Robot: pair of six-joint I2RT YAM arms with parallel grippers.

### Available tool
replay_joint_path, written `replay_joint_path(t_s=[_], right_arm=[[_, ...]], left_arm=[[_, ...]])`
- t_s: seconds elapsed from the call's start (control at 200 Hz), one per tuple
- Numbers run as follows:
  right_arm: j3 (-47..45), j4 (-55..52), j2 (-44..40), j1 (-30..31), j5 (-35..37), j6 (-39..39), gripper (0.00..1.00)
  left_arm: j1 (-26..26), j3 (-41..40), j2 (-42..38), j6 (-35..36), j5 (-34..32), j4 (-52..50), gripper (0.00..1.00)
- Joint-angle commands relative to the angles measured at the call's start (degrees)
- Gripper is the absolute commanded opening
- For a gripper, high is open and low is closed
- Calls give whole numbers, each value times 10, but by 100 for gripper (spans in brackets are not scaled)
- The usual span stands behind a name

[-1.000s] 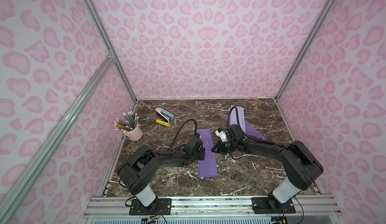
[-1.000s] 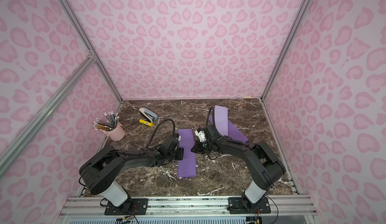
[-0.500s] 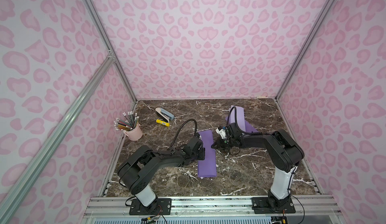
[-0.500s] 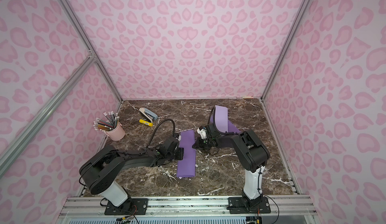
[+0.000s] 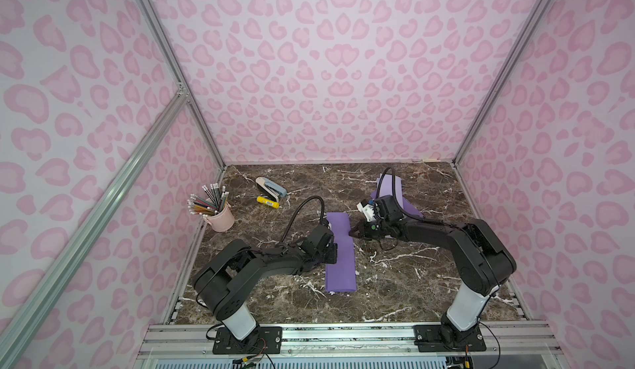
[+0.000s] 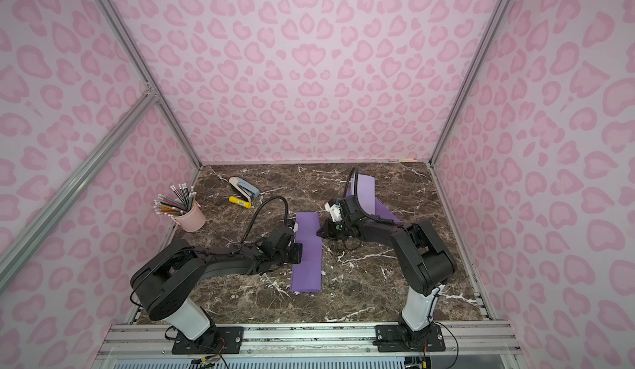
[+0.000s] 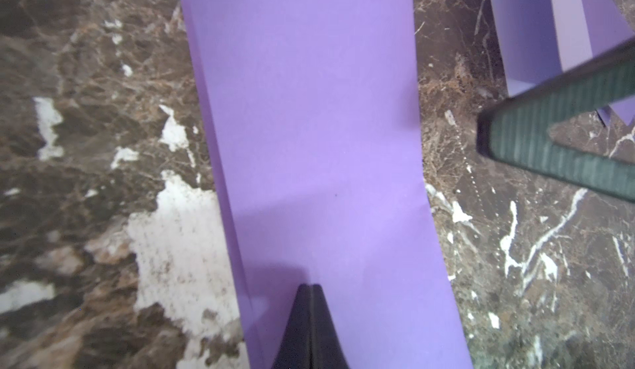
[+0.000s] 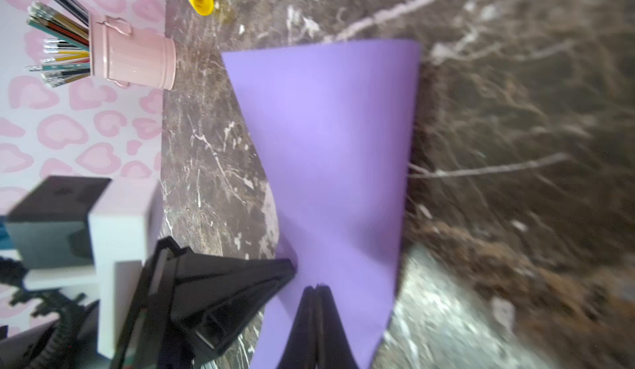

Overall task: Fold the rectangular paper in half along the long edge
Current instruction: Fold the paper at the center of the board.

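Purple rectangular paper sheet (image 5: 340, 257), folded lengthwise into a narrow strip, lying flat at the centre of the brown marble tabletop (image 5: 395, 281); left gripper (image 7: 311, 291), fingers pressed together, tip over the strip by its left edge; right gripper (image 8: 318, 290), likewise pressed together, at the strip's right edge.
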Motion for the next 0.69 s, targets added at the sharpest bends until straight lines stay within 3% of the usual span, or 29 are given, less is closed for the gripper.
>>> replay_joint_path(t_s=[0.0, 0.235, 0.475, 0.69], right_arm=[[30, -13, 40, 0, 14, 5, 0], [34, -21, 83, -21, 47, 1, 0], [-16, -34, 48, -64, 64, -23, 0], [37, -37, 5, -29, 26, -18, 0]], left_arm=[[0, -2, 4, 1, -3, -55, 4], [0, -3, 6, 2, -3, -55, 4], [0, -7, 0, 4, -5, -58, 4], [0, 0, 2, 7, -5, -62, 4]])
